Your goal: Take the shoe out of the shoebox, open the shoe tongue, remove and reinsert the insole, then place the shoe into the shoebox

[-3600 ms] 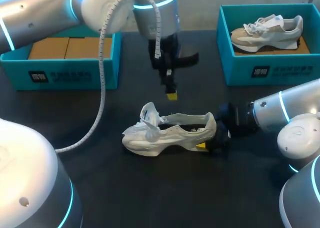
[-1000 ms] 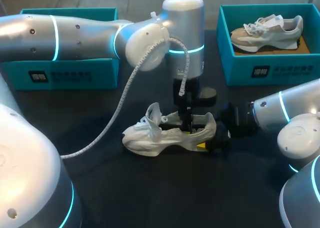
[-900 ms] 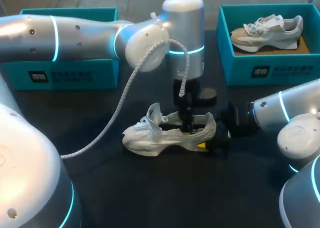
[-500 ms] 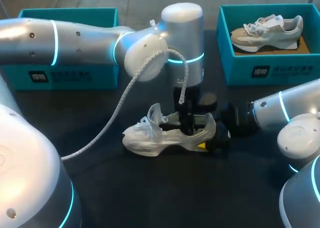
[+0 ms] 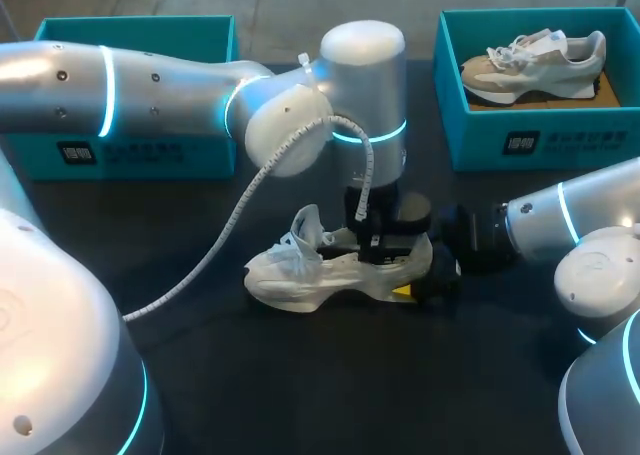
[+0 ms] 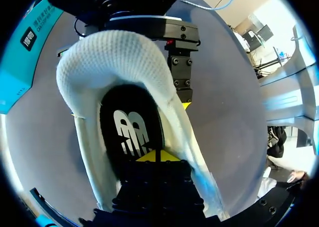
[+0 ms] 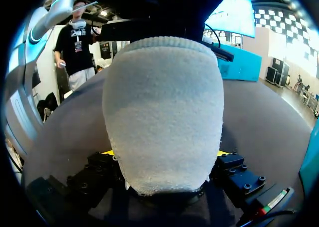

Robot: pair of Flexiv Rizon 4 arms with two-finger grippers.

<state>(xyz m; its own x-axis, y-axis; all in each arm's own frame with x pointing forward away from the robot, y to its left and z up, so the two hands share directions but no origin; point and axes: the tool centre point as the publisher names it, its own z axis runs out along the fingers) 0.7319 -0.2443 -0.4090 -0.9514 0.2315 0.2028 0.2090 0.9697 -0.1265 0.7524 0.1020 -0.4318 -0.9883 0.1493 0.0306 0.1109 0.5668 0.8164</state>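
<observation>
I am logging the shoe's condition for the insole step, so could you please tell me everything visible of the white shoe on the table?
The white shoe is a knit-looking sneaker with a thick pale sole, standing on the dark table, toe toward the robot's left. Its laces are loose and the tongue stands up. A black insole with a white logo lies inside. The left gripper reaches into the opening onto the insole; the right gripper clamps the heel from both sides.
</observation>
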